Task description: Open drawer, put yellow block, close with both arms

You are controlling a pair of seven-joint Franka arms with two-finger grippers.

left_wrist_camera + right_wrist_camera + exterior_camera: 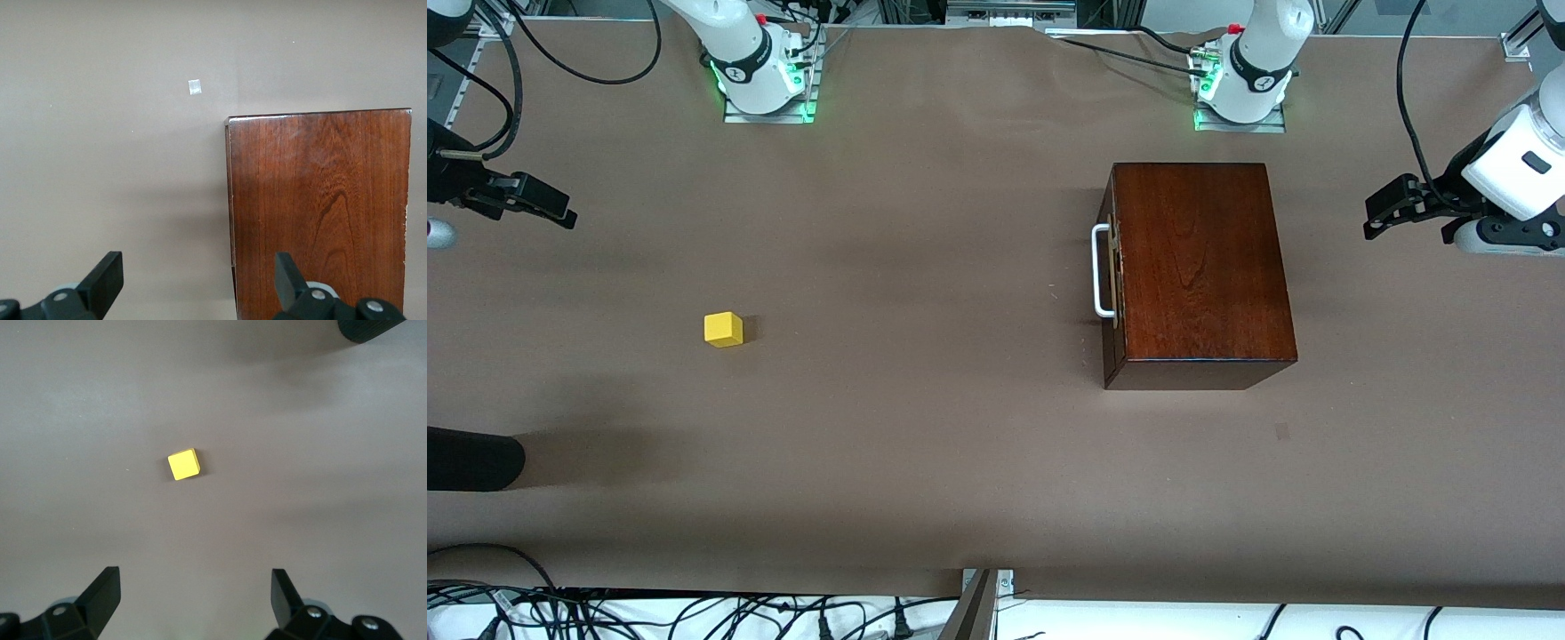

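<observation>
The dark mahogany box (1199, 267) stands toward the left arm's end of the table. Its drawer (1112, 293) is shut, and the white bar handle (1100, 271) faces the right arm's end. The yellow block (723, 329) lies alone on the table toward the right arm's end. My left gripper (1380, 213) hangs open and empty in the air by the box's end away from the handle; its wrist view shows the box top (317, 213) mostly ahead of and behind its right finger. My right gripper (559, 212) is open and empty, up over the table; its wrist view shows the block (183, 464) ahead of it (195, 597).
A black rounded object (471, 458) juts over the table at the right arm's end, nearer to the front camera than the block; it also shows in the right wrist view (367, 328). A small pale square mark (194, 87) is on the brown table cover (925, 427).
</observation>
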